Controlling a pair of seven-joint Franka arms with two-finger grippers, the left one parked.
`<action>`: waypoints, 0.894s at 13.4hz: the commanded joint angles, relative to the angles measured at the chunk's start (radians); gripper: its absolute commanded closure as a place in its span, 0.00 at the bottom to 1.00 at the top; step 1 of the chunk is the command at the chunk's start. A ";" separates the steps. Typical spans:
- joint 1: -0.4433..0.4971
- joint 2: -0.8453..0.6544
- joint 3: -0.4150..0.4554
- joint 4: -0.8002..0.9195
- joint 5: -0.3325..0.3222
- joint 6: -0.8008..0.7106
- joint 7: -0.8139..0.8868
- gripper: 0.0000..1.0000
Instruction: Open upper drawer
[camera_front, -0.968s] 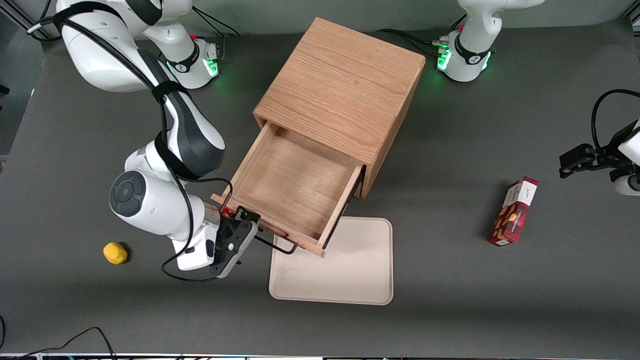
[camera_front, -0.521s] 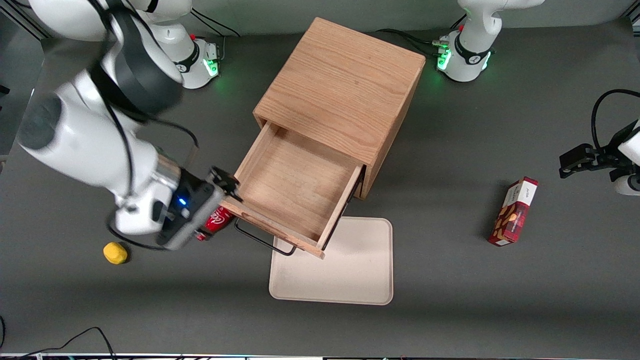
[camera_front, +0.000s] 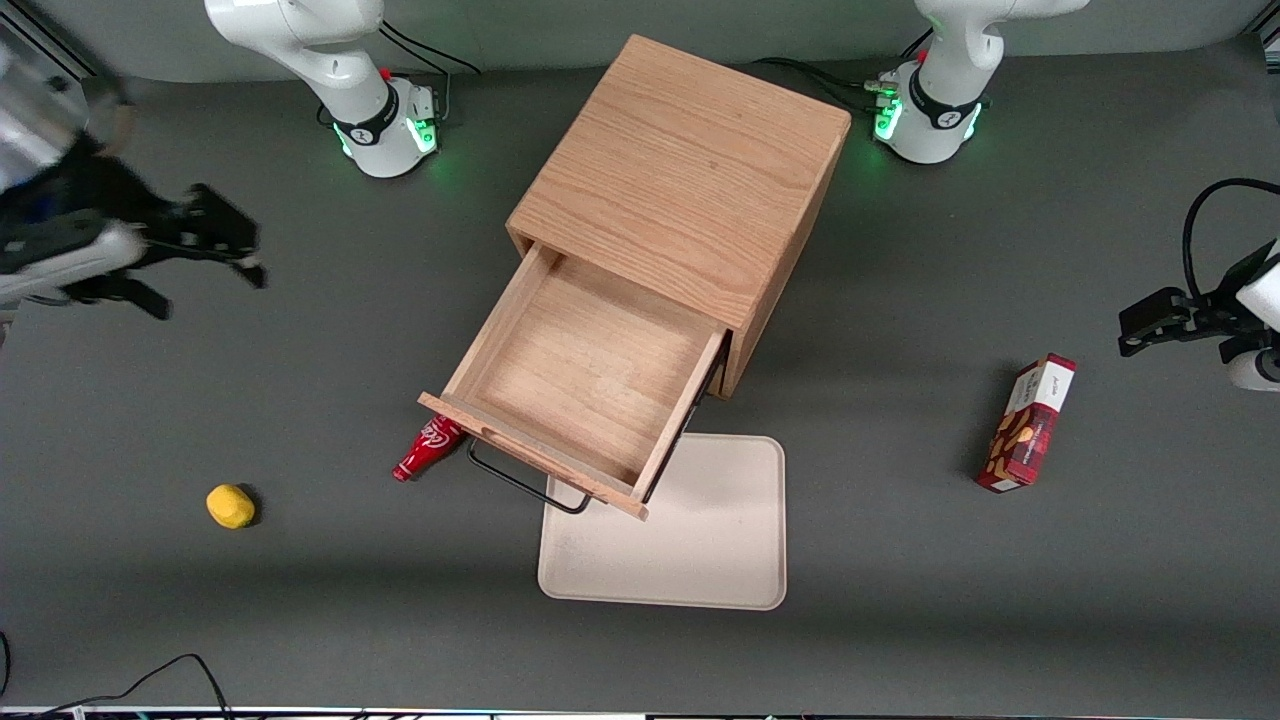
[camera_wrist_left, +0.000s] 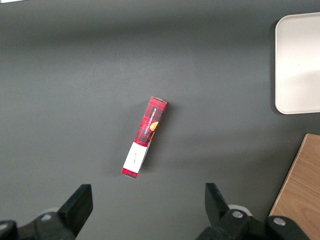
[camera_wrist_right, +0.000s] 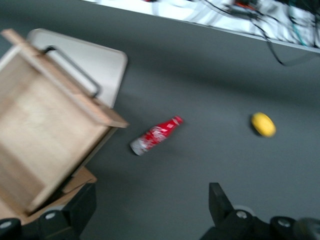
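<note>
Toward the working arm's end, end effector (camera_front: 205, 250) spread open (empty), upper drawer (camera_front: 575, 385) pulled out, label on red bottle (camera_front: 428, 448) unreadable.

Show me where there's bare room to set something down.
Free: the upper drawer's bare floor, the uncovered part of the beige tray, and the mat between yellow object and red bottle. Crowded: beneath the drawer's front. The gripper hangs open, away.

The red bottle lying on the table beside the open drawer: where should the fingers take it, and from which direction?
Probably from above, across the body of the red bottle, near its middle. It lies flat, its wide end under the upper drawer front, so the neck end is freer. The gripper is open, toward the working arm's end.
</note>
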 joint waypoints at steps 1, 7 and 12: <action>0.015 -0.034 -0.073 -0.060 -0.054 0.013 0.057 0.00; 0.021 -0.162 -0.143 -0.293 -0.059 0.181 0.073 0.00; 0.025 -0.129 -0.140 -0.223 -0.058 0.088 0.146 0.00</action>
